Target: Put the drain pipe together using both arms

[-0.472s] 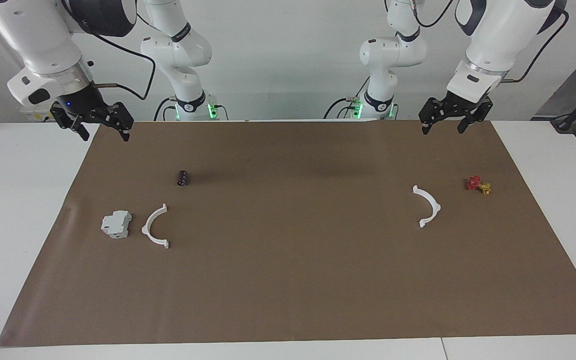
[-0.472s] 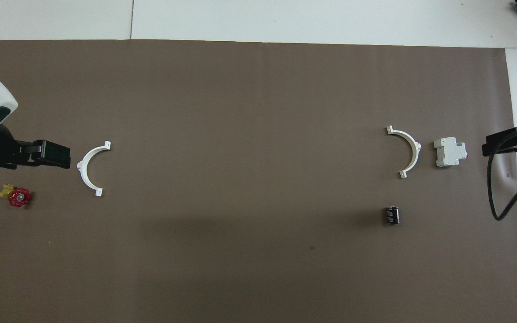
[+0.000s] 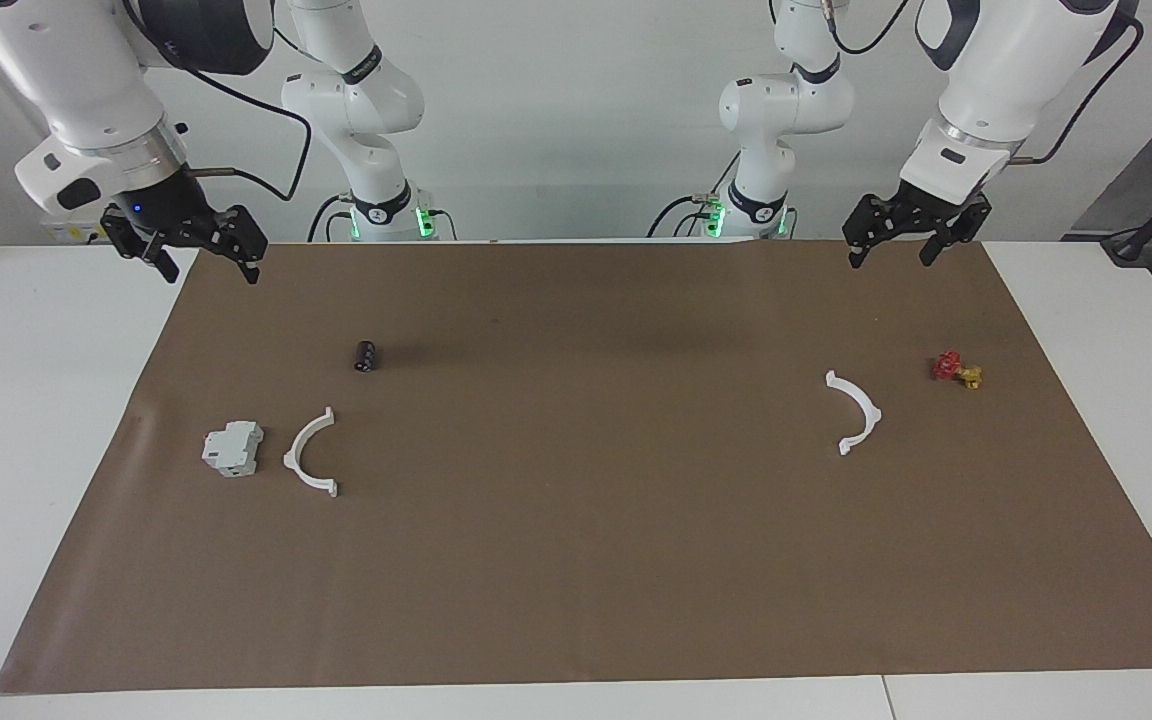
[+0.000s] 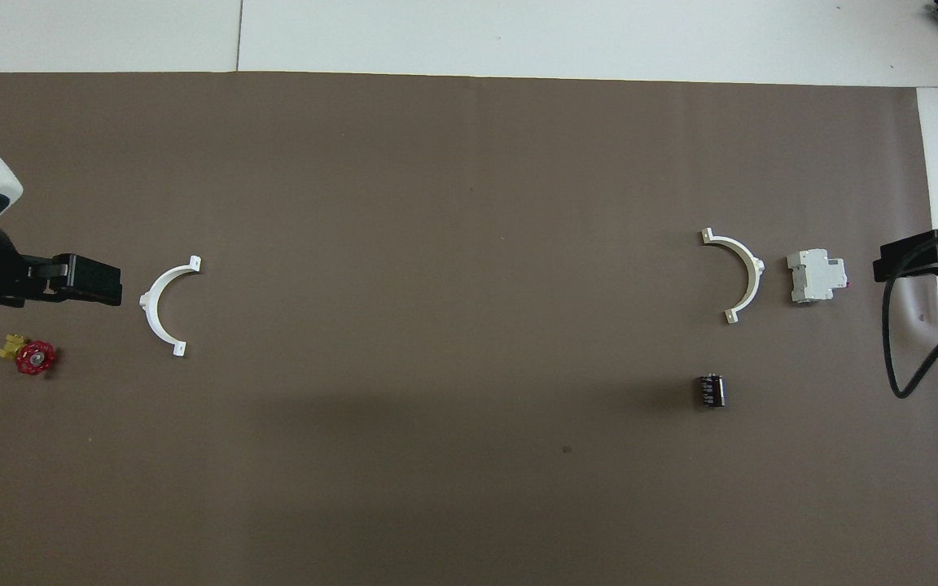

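The drain pipe lies in two separate white half-ring arcs on the brown mat (image 3: 576, 560). One arc (image 3: 874, 410) (image 4: 146, 302) is toward the left arm's end, the other (image 3: 291, 458) (image 4: 756, 268) toward the right arm's end. My left gripper (image 3: 888, 258) (image 4: 111, 285) hangs open and empty in the air over the mat near its own end. My right gripper (image 3: 212, 270) (image 4: 884, 267) also hangs open and empty, over the mat's edge at its own end. Neither gripper touches an arc.
A grey-white boxy block (image 3: 233, 448) (image 4: 817, 275) sits right beside the arc at the right arm's end. A small black cylinder (image 3: 365, 356) (image 4: 710, 390) lies nearer to the robots than that arc. A red-and-yellow piece (image 3: 956, 369) (image 4: 29, 356) lies beside the other arc.
The left gripper has hardly moved. The right arm and the parts on the mat have not moved.
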Controlling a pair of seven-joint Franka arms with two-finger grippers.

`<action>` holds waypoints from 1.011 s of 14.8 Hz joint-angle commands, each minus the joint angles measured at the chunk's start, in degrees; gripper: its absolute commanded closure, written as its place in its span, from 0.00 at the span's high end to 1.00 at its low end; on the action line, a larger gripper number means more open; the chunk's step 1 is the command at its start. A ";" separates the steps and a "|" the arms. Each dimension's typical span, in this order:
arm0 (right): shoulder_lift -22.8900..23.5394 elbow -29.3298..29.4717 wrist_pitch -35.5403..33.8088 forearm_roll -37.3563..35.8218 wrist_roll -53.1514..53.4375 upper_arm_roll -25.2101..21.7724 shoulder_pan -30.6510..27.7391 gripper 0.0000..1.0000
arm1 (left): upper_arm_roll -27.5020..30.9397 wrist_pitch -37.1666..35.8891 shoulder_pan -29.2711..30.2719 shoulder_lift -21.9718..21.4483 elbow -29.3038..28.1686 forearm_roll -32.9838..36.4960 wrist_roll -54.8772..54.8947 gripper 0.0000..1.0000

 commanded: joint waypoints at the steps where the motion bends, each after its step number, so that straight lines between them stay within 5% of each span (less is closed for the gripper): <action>1: -3.54 -10.51 9.16 0.39 -5.05 0.34 -0.37 1.00 | 0.10 -0.55 -0.01 -0.51 0.27 -0.01 0.83 1.00; 5: 1.54 -18.79 25.68 1.98 -17.62 0.34 -0.98 1.00 | 0.10 -0.37 0.17 -0.51 0.27 -0.01 1.01 1.00; 10: 14.99 -19.33 40.55 8.22 -27.31 0.34 -1.16 1.00 | 0.10 -0.46 0.25 -0.51 0.18 -0.01 1.01 1.00; 15: 19.04 -23.90 50.05 8.31 -33.45 0.34 -1.60 0.94 | 0.10 -0.46 0.25 -0.51 0.18 -0.01 0.92 1.00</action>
